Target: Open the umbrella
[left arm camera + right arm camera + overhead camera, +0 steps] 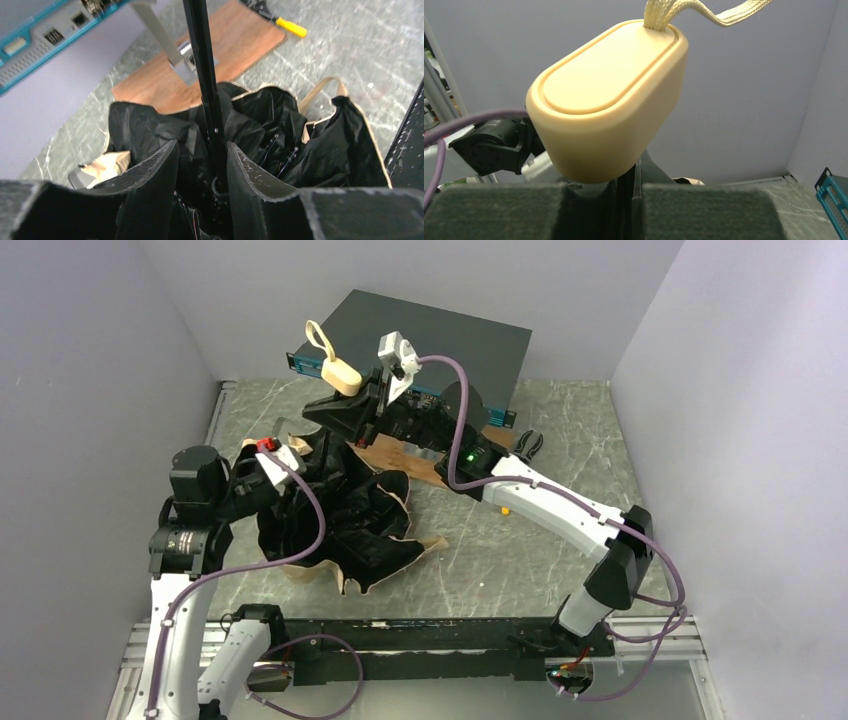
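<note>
You are looking at the umbrella [345, 525] sitting left of centre on the grey marble table [600, 430], and it is not spreading. Its canopy [150, 130] is bunching in loose black folds, with a tan edge showing along the rim. The thin black shaft [202, 75] is rising out of those folds and ending in the cream handle [609, 100], which is standing clear above the table. A woven strap [694, 10] is looping off the handle's end. Your right gripper [629, 192] is reaching in from the right side and clamping the shaft directly under the handle. Its jaws are sitting nearly together, with only the dark rod between them. Your left gripper [201, 150] is moving above the canopy folds. Its fingers [155, 185] are straddling the shaft at a narrow setting, and a sliver of gap is showing on one side of the rod. From these views you cannot tell whether the pads are actually pressing it. Beyond the canopy a wooden board [235, 45] is lying flat on the marble. A yellow-handled tool [291, 27] is resting just past the board's far corner. A flat dark box with a teal front [430, 330] is sitting against the back wall.
</note>
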